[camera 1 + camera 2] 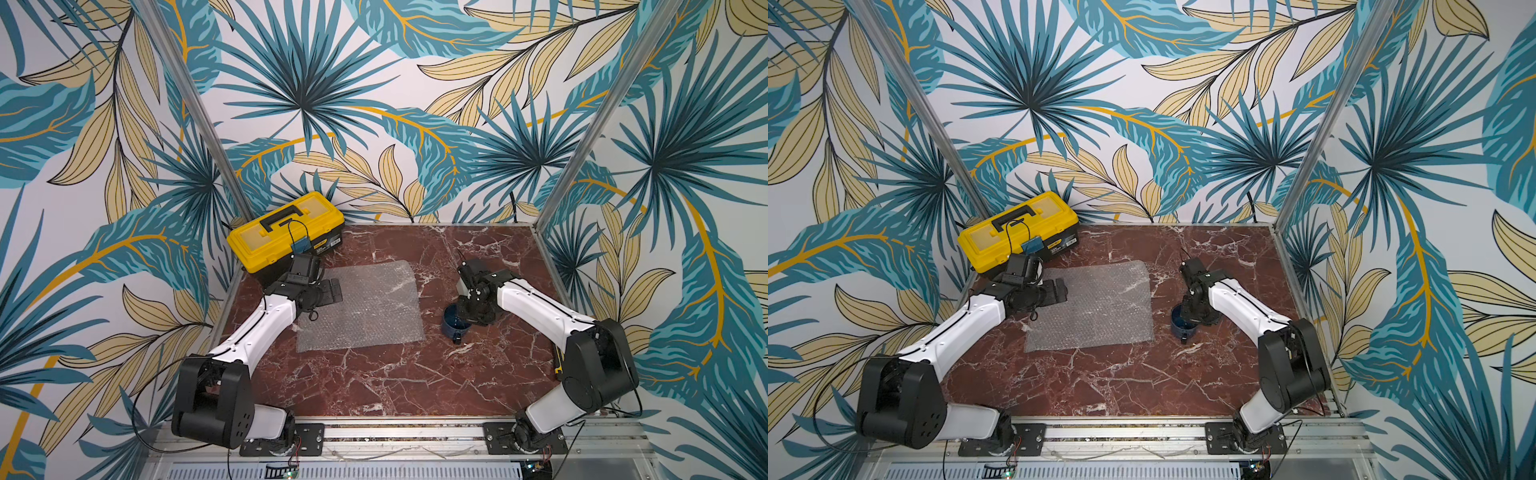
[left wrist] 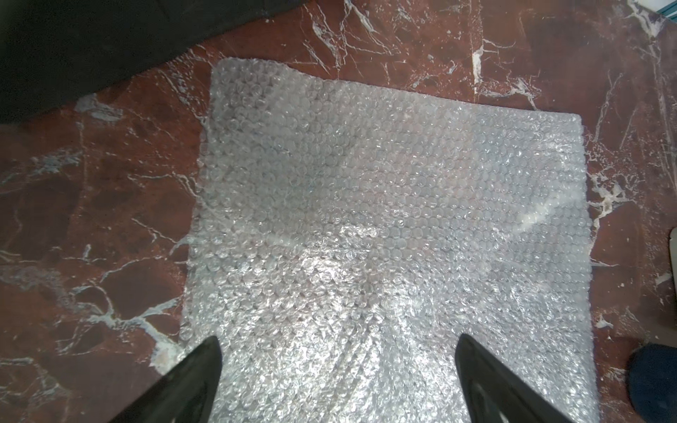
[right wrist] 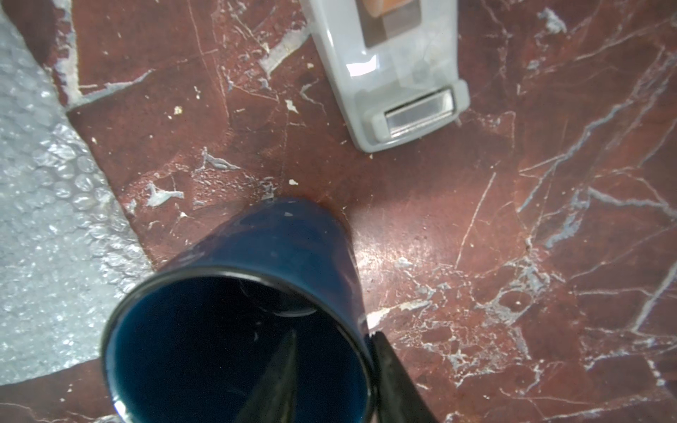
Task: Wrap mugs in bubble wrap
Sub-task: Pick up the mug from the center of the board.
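At right of centre in both top views, the dark blue mug (image 1: 455,325) stands on its base on the red marble counter (image 1: 395,382). It is just off the right edge of the bubble wrap (image 1: 365,307) and not yet on it. The right pincer (image 3: 335,333) straddles the mug's wall near the rim, one finger down inside the cup and one outside. The jaws stand narrow, but whether they press the wall firmly I cannot tell. The left pincer (image 2: 339,338) hangs empty, jaws wide apart, over the left part of the sheet, which lies flat.

The risks, as I judge them:
- **Slipping or tipping:** a hold on one thin, glazed wall is off-centre, so the mug may swing or slip out when lifted, or tip if the jaws are not fully set.
- **Knocking the dispenser:** the grey tape dispenser (image 3: 399,73) lies near the mug, in the upper part of the right wrist view, and a swinging mug could hit it.
- **Rumpling the sheet:** carried too low, the mug could catch the sheet's edge and rumple or shove it, since nothing pins the light wrap down
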`<state>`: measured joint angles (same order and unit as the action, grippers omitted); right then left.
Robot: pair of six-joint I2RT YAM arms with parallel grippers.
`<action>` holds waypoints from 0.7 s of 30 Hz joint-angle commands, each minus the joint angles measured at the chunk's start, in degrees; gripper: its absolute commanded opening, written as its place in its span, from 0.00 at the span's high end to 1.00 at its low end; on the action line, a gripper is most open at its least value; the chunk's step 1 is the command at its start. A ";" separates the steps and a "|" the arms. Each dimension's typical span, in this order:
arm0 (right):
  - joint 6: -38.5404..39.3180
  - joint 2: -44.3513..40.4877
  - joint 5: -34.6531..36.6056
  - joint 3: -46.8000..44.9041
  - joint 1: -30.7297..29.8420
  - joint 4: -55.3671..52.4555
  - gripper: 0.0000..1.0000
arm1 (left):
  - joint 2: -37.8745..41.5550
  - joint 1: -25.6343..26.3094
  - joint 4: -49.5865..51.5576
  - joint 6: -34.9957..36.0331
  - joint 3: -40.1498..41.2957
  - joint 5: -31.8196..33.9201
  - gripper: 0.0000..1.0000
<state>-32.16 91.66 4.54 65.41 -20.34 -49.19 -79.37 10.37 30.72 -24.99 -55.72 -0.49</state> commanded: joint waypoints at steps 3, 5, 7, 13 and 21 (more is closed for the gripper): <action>-0.06 2.21 -0.30 -0.59 -0.05 -0.37 0.82 | 2.05 0.12 -1.11 0.56 1.76 -0.81 0.00; -0.08 2.19 -0.72 -0.40 -0.05 -0.27 0.88 | 2.75 0.09 -0.94 0.52 1.85 -1.00 0.00; 0.00 2.30 -1.02 0.31 -0.09 -0.87 0.95 | 3.15 0.09 -0.28 0.55 1.69 -1.14 0.00; -0.01 1.51 -0.41 5.64 -2.39 -4.85 1.00 | 4.09 -0.14 3.27 0.49 0.02 -1.91 0.00; -0.82 7.04 -0.20 20.90 -10.97 -11.80 1.00 | 8.83 -1.91 5.84 -0.26 1.40 -0.90 0.01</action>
<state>-32.10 96.75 4.89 82.48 -28.84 -57.78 -73.14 9.32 35.05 -24.99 -55.22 -2.17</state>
